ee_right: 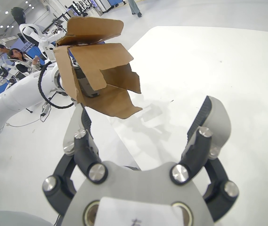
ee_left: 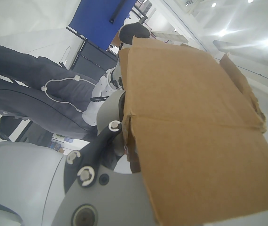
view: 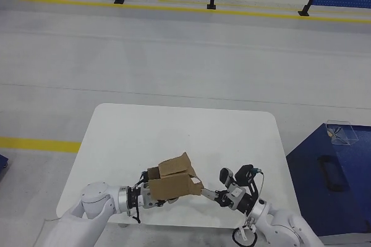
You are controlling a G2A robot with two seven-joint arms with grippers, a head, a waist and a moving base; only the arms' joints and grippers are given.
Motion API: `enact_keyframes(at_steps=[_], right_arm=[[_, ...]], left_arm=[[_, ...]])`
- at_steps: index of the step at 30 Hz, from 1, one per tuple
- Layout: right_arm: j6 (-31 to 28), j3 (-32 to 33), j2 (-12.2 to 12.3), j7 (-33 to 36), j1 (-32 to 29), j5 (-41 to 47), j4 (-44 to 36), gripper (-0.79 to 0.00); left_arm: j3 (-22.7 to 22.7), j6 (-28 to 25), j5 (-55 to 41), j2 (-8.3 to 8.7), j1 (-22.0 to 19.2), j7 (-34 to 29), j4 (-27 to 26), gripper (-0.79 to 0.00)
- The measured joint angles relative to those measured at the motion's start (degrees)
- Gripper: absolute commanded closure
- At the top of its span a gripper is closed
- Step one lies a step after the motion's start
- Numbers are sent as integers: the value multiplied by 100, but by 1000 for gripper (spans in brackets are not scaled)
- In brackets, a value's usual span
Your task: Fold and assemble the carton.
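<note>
The left arm [view: 96,197] and right arm [view: 284,222] wear glossy white rounded shells, with black cable at each wrist. The right gripper [ee_right: 146,105] has a grey metal plate, black link bars pinned by round silver screws, grey fingers [ee_right: 221,121] with ribbed black pads [ee_right: 203,111], and a white label at the plate's six o'clock edge.
</note>
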Motion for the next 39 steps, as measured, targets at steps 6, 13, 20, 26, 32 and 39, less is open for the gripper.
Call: enact_keyframes(at_steps=[6,13,20,26,32,39], right_arm=[[-37,317,28,-79,-102,158,-33,-785],[-105,603,50,-184,-225,267,-318,-785],[21,104,3,-81,139,-112,-139,-785],[80,-282,-42,44,462,-253,162,-785],[61,-521,-72,116,641,-278,421,-785],[-14,-425,-66,76,637,-105,529,-785]], left_arm=[[20,-309,161,3,22,4,-34,0],[113,-453,368,12,66,-152,-113,0],[239,-543,565,13,95,-234,-227,0],[308,-594,715,23,113,-314,-280,0],[344,-665,752,25,109,-374,-304,0],[326,-723,724,29,81,-399,-316,0]])
